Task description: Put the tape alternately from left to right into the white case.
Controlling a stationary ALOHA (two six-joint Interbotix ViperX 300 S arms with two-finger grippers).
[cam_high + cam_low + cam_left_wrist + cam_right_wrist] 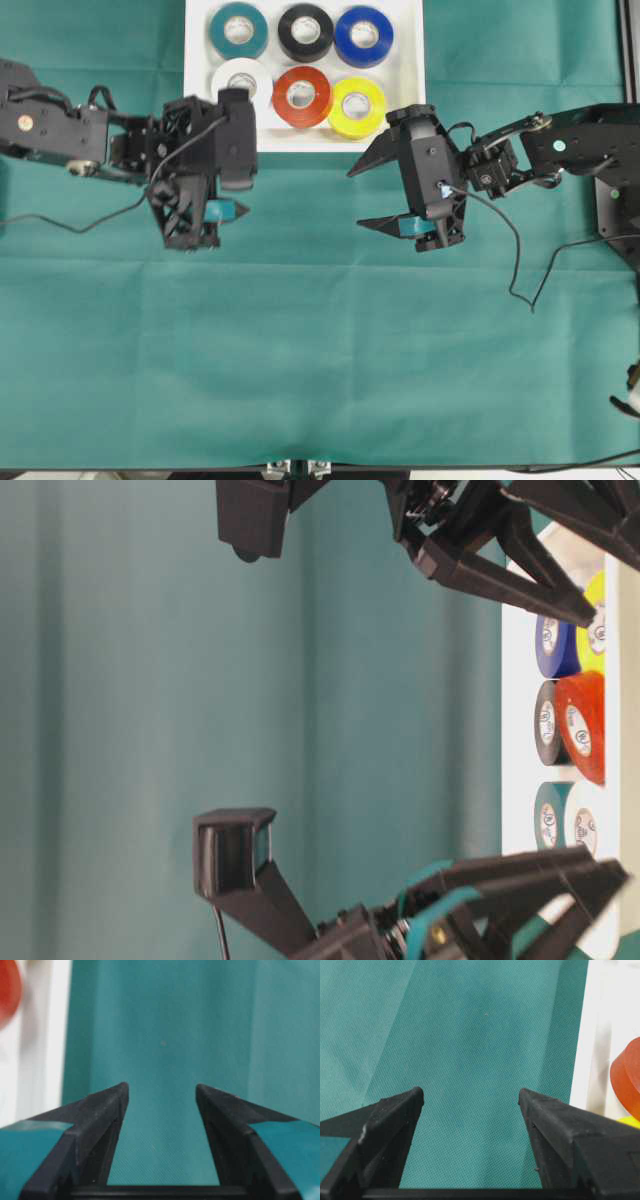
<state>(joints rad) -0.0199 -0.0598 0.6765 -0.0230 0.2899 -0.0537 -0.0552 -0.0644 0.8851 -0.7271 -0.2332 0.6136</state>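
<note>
The white case point(200, 100) lies at the table's far middle and holds several tape rolls. The back row is teal point(238, 30), black point(306, 32) and blue point(363, 36). The front row is white point(241, 80), red point(302, 96) and yellow point(357, 107). My left gripper point(240, 195) hovers open just in front of the case's left corner, over bare cloth point(161, 1087). My right gripper point(355, 198) is open in front of the right corner with nothing between its fingers point(471, 1092). The case rim point(600, 1035) and red roll point(627, 1080) edge the right wrist view.
A green cloth point(300, 350) covers the whole table. A black cable point(515, 260) trails from the right arm across the cloth. From table level, both grippers hang above the cloth beside the case point(520, 780).
</note>
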